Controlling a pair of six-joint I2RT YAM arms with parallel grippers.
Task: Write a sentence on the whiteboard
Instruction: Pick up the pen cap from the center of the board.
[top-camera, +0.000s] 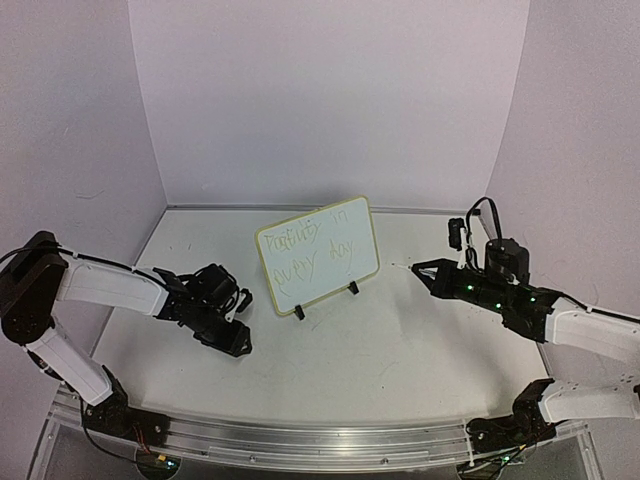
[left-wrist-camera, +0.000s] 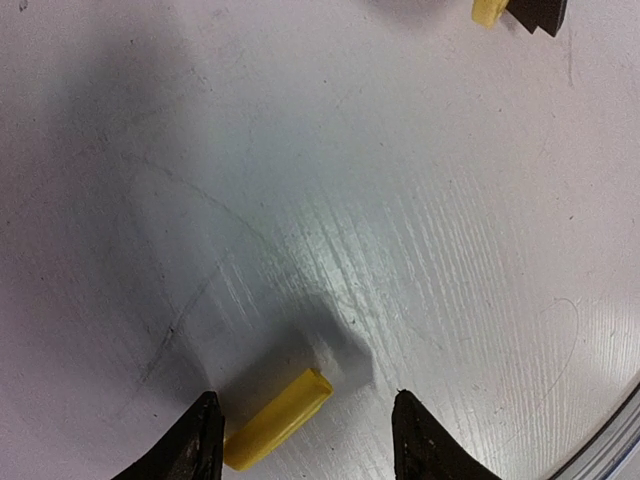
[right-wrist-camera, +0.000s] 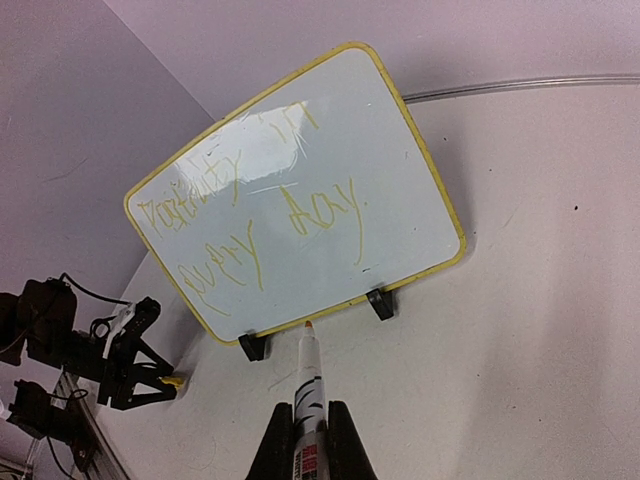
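Note:
The whiteboard stands tilted back on two small black feet at mid-table. The sentence runs across it in two lines of thin yellowish handwriting. My right gripper is shut on a white marker, whose tip points at the board's lower rim, just short of it. My left gripper is open, left of the board. A small yellow cap lies on the table between its fingers, close against the left finger.
One black foot and a yellow corner of the board show at the top of the left wrist view. A metal rail runs along the near table edge. Purple walls close in the back and sides.

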